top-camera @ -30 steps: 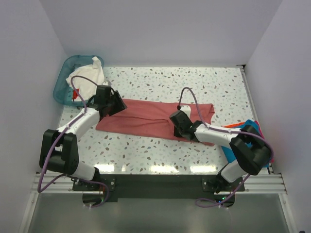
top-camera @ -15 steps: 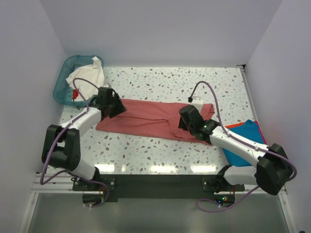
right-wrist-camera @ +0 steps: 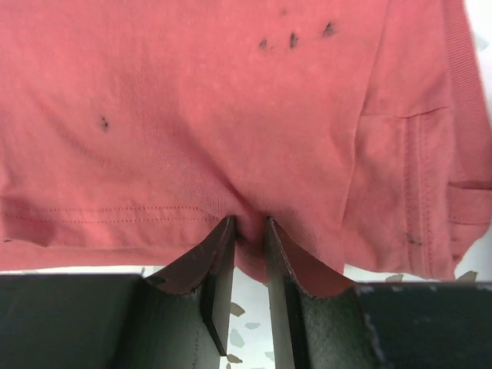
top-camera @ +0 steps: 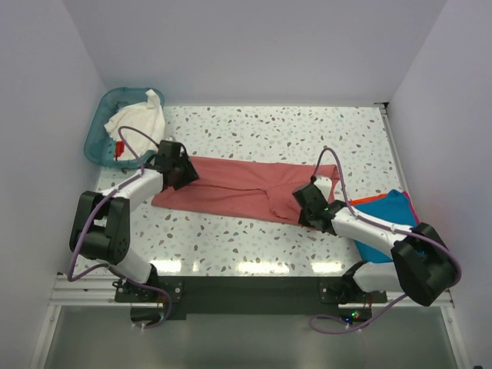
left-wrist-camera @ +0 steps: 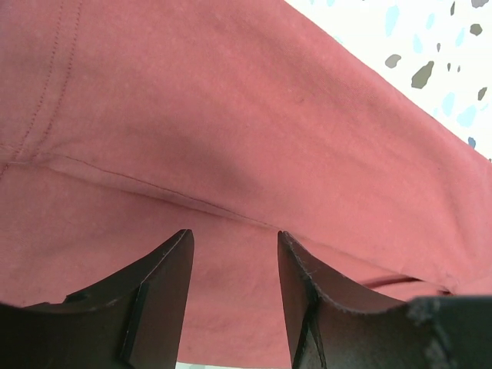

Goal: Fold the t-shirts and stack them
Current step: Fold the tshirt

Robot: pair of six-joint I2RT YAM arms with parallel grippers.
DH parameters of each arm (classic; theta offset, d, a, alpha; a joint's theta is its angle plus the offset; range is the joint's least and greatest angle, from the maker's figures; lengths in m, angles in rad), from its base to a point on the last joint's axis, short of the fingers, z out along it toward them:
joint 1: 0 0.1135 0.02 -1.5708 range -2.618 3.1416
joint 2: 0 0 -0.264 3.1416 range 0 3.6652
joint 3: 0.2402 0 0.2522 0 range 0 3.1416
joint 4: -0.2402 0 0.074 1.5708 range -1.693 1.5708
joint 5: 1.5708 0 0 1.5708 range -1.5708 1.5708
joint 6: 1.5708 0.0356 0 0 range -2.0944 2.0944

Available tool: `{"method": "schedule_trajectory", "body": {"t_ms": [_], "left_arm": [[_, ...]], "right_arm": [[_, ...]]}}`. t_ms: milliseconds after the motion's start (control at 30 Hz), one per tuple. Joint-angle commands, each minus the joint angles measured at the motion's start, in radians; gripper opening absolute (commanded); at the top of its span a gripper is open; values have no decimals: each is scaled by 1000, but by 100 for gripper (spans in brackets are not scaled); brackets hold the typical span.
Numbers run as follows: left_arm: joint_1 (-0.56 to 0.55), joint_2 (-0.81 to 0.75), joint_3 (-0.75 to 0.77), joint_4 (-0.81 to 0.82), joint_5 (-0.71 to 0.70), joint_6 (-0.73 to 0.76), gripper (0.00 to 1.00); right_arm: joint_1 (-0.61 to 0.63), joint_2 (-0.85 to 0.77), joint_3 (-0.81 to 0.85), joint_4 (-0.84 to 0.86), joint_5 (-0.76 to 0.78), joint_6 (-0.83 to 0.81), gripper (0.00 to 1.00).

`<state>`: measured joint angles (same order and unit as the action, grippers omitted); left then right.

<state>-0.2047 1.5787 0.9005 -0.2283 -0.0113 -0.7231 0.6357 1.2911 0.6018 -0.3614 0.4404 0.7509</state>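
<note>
The salmon-red t-shirt (top-camera: pixel 231 188) lies folded into a long strip across the table's middle. My left gripper (top-camera: pixel 183 171) is open, its jaws spread over the shirt's left end (left-wrist-camera: pixel 231 154), the cloth flat between them. My right gripper (top-camera: pixel 306 201) is shut on a pinch of the shirt's near hem (right-wrist-camera: pixel 250 231) at its right part. A white t-shirt (top-camera: pixel 138 119) with a small red tag lies in the teal basket. Folded teal-blue (top-camera: pixel 388 219) and orange-red (top-camera: pixel 367 200) shirts lie at the right edge.
The teal plastic basket (top-camera: pixel 100 127) stands at the back left corner. White walls close in the speckled table (top-camera: pixel 254 131) on three sides. The right arm's cable (top-camera: pixel 329 157) loops above the shirt's right end.
My right gripper has moved right along the shirt's near edge and its arm has swung outward, uncovering the folded stack. The left gripper has come down slightly over the shirt.
</note>
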Motion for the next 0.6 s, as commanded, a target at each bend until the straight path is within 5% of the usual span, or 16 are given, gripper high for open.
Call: {"method": "schedule_trajectory", "body": {"t_ms": [0,567], "left_arm": [[-4,-16,-14,7,-39,-13,52],[-9,-59,-209,27,-67,-93,36]], "right_arm": [[1,-7,-25,75,-51,45,26],[-171,164,130,91,-169,-53,27]]}}
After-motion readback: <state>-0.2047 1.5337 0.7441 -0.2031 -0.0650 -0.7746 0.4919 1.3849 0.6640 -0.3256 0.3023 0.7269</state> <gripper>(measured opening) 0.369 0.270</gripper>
